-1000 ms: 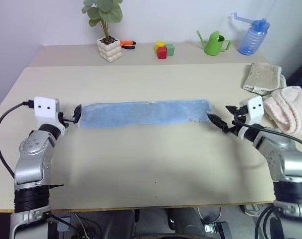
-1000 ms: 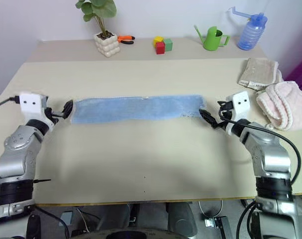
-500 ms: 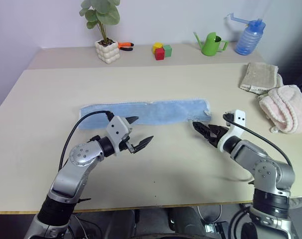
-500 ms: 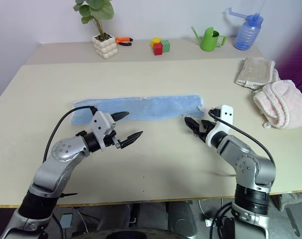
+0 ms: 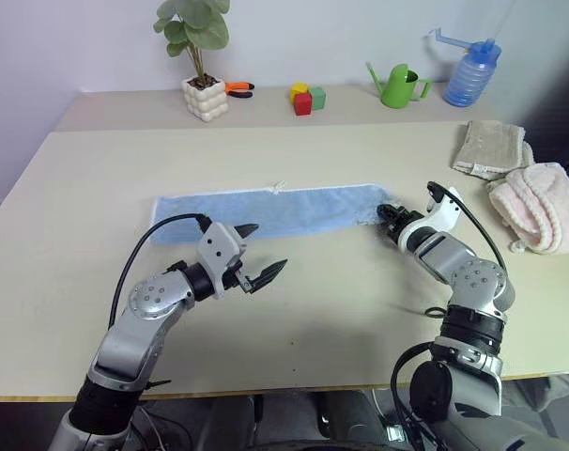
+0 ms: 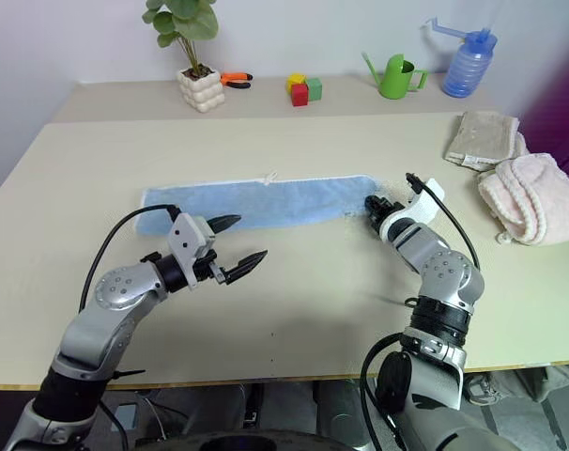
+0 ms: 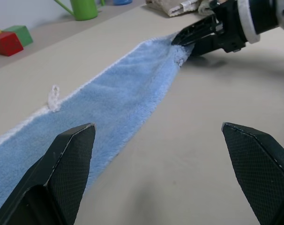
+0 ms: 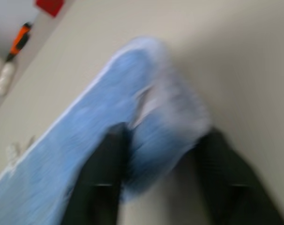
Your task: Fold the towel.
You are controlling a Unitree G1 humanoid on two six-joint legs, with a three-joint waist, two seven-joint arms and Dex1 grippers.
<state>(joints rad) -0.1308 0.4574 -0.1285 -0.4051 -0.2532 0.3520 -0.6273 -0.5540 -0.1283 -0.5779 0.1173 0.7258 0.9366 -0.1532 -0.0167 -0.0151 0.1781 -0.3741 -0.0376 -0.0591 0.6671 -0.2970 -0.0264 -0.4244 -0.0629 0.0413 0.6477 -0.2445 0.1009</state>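
Fingers of the right gripper [image 6: 373, 207] straddle the right end of the towel [image 5: 266, 212], whether clamped cannot be told; its long axis runs left-right. The left gripper [image 5: 263, 255] gapes empty, nearer.

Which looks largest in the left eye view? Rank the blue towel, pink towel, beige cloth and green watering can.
1. Blue towel, clearly largest.
2. Pink towel.
3. Beige cloth.
4. Green watering can, smallest.
The can stands at the table's far edge, so distance shrinks it; pink and beige lie side by side, so that order holds.
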